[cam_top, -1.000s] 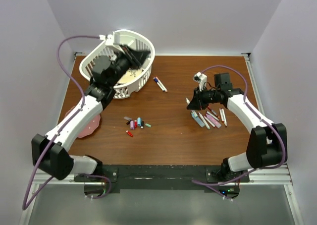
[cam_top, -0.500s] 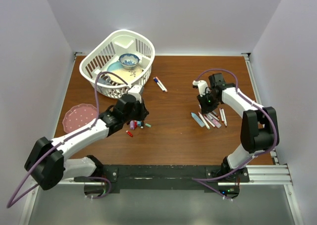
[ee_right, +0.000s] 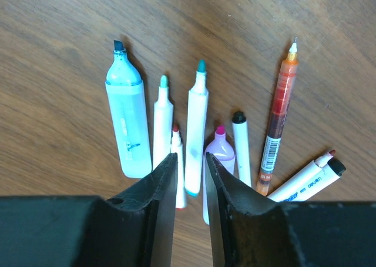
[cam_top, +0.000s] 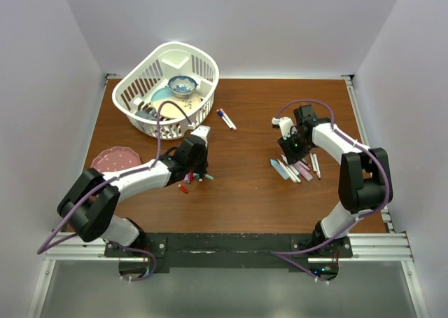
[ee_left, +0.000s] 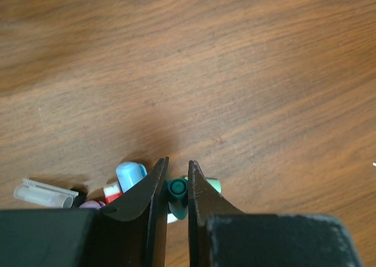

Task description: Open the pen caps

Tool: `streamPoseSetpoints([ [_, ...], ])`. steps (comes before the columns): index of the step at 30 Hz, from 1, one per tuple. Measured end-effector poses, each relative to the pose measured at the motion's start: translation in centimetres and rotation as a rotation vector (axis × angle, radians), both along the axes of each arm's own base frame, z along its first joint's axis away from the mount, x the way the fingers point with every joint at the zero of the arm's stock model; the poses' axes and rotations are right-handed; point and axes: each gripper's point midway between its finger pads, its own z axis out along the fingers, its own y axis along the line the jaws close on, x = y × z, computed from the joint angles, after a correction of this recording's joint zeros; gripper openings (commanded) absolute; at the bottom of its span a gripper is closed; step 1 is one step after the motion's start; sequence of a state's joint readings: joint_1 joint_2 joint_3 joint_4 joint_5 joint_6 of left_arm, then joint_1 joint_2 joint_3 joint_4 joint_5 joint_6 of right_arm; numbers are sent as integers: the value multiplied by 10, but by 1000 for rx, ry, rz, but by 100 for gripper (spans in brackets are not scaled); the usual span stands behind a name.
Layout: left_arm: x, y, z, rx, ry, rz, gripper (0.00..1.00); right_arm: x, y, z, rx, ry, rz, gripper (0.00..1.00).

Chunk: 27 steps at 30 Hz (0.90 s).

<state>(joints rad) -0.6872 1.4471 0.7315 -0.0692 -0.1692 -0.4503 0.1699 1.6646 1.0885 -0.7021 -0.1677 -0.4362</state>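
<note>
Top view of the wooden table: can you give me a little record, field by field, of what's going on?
Surface: brown wooden table
Left tool: shut on a small teal plastic pen cap, amid loose coloured caps
Right tool: jaws slightly apart above a row of uncapped marker pens, gripping nothing
Back left: white slatted plastic basket holding a blue patterned bowl
Left edge: pink round plate

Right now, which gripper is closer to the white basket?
Left. The left gripper, shut on a teal cap, sits just in front of the white basket, over the loose caps. The right gripper is far across the table, over the pens.
</note>
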Motion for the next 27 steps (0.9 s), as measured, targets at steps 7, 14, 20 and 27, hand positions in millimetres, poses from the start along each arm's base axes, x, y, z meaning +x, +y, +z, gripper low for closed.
streamPoseSetpoints([
  [7, 9, -4, 3, 12, -17, 4, 27, -2, 5, 5, 38, -1, 20, 36],
  [14, 11, -1, 5, 25, -29, 1, 37, -2, 24, 27, 152, -51, 66, 37],
  [20, 11, -4, 23, 3, -71, -24, 44, -5, 43, 40, 265, -66, 106, 38],
  [27, 6, -5, 82, -64, -191, -93, 79, 14, 79, 60, 457, -35, 102, 41],
])
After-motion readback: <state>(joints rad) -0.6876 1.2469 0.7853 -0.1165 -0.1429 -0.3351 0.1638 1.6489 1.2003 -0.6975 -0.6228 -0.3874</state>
